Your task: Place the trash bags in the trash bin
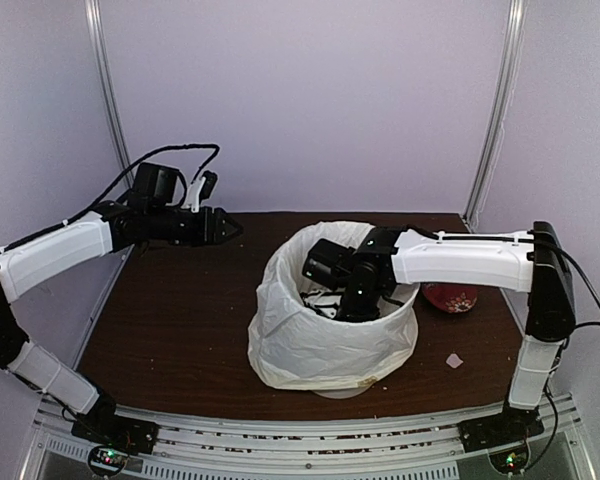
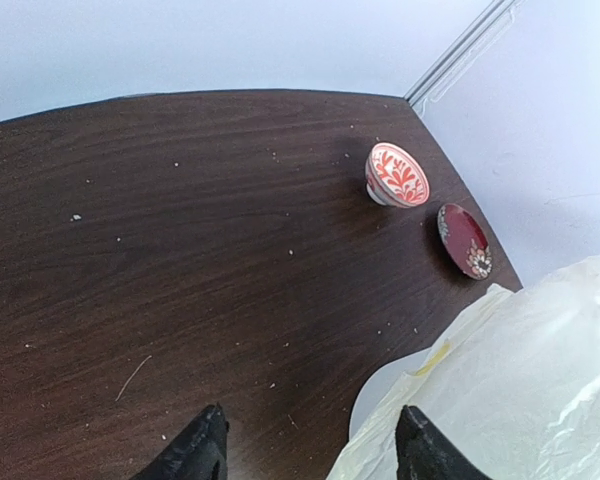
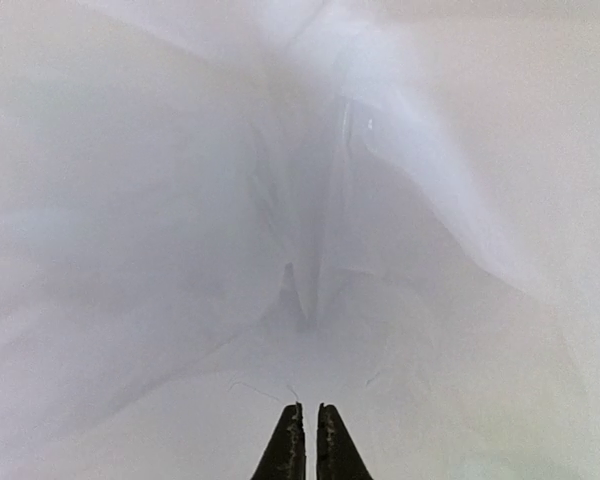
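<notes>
The translucent white trash bag [image 1: 320,345] is draped over and lines the trash bin, covering its sides down to the table. Only a sliver of the bin [image 2: 385,405] shows below the bag's edge [image 2: 530,380]. My right gripper [image 1: 358,305] reaches down inside the lined bin. In the right wrist view its fingertips [image 3: 310,408] stand almost together with nothing visible between them, and bag film [image 3: 180,200] fills the view. My left gripper [image 1: 230,226] hovers open and empty above the table, left of the bin. In the left wrist view its jaws [image 2: 312,415] stand wide apart.
A red-patterned bowl [image 2: 397,175] and a dark red dish [image 2: 464,240] sit near the table's back right corner. One of them [image 1: 450,297] shows behind the right arm. A small white paper scrap [image 1: 454,360] lies right of the bin. Enclosure walls stand close behind and beside the table.
</notes>
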You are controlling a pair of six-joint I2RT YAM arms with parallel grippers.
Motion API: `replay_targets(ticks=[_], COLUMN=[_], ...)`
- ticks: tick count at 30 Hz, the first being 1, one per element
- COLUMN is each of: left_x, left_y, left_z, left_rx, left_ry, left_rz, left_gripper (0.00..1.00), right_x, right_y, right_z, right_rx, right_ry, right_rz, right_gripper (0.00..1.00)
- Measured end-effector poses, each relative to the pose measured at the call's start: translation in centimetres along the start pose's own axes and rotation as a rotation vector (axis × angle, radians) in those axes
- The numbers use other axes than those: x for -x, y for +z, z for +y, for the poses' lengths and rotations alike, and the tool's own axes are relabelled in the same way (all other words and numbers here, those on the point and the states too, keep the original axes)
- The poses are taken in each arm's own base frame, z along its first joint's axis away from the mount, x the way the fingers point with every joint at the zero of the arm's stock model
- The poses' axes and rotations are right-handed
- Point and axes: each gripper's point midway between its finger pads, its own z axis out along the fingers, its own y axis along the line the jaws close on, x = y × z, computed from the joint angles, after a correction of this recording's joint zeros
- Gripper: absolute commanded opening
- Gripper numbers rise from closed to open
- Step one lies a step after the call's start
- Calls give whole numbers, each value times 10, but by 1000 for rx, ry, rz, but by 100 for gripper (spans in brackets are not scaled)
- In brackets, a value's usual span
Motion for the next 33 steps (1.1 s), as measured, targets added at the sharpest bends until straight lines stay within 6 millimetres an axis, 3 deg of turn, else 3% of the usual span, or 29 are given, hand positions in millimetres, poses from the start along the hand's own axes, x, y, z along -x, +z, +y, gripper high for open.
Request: replay_targets(ticks=[5,15,19,22,29,33], left_x=[11,17,30,39,49,40], left_y=[-9,-23,-36,-47,-66,-58], left_z=[-9,-22,-45,-75,-144,-165], left_rx=[-15,-48,-88,-149,-272,-310], left_ry=[-3,16,92,164,318,364], left_rz=[-20,-20,-51,-74,-97,-57], left_gripper=[59,55,54,53,53,57], right_x=[8,37,31,30,45,49], right_y=[-25,-95,-106,-118,-179,-217], right_z=[4,7,4,5,8,1], right_rx=[9,-11,-23,-17,29,56], right_ry=[13,31,52,64,106,162], right_rz=[-50,-214,-222,-253,-434,-554], right_gripper=[6,5,5,5,5,13])
